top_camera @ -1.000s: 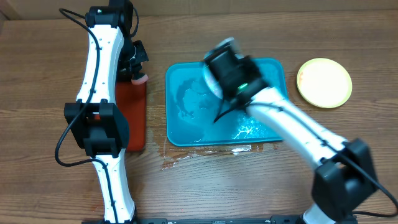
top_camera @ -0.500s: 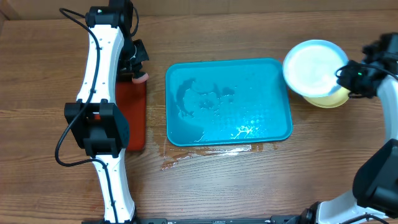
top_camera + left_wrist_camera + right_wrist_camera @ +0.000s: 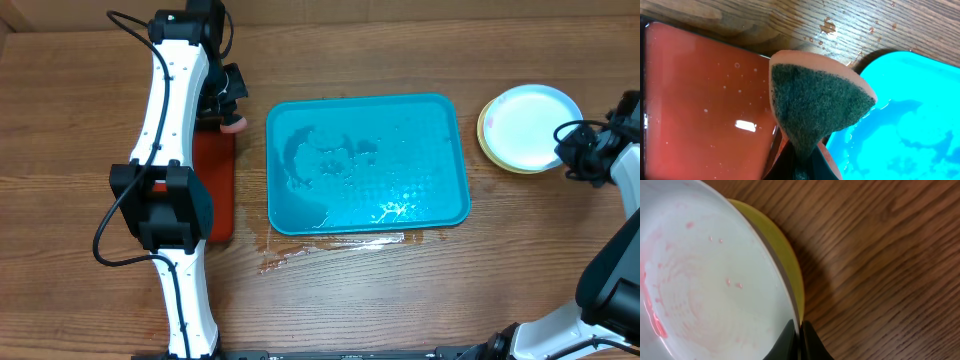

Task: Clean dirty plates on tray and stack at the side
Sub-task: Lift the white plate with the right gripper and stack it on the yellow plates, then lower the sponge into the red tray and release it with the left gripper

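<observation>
The right tool [image 3: 799, 328] pinches the near rim of the pale plate [image 3: 705, 280], its two fingers pressed together on the edge. A second ago this tool was over the tray [image 3: 440, 205] with the plate. Half a second ago it held the plate raised above the yellow-green plate [image 3: 787, 265]. Now the pale plate lies lower, directly ahead of the tool, nested on the yellow-green one, whose rim shows as a crescent just beyond it on the worktop [image 3: 880, 270]. The grip is not yet let go.

The tray, well off to the tool's left, now carries no plate, only a film of water. Whether a third plate lies under the stack I cannot tell.

The left tool [image 3: 802, 167] is pinching the sponge [image 3: 815, 100], which sits directly ahead of it. The sponge hangs where the red tray [image 3: 700, 110] on one side meets the corner of the blue tray on the other.

So the stacking step looks nearly done, and releasing the rim should finish it. Faint pink smears still show on the pale plate's face, so the wipe may be judged incomplete.
</observation>
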